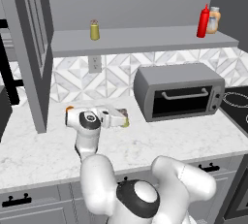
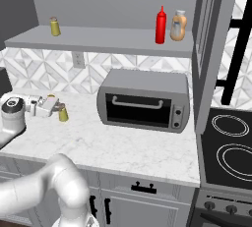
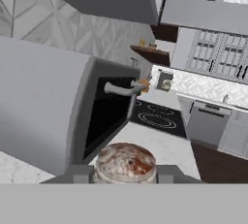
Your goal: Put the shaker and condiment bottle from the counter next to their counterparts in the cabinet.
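though unlabelled, shaker (image 2: 63,113) between fingers (image 3: 80,173)

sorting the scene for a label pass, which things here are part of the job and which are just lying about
Part of the job:
gripper, shut on the counter shaker
red condiment bottle, already on the cabinet shelf
shelf shaker
orange-tan bottle
counter

Lying about:
toaster oven
stove
wall outlet

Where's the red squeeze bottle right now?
The slim red squeeze bottle stands upright on the grey cabinet shelf, toward its right end above the grey toaster oven, right beside the squat orange-tan bottle.
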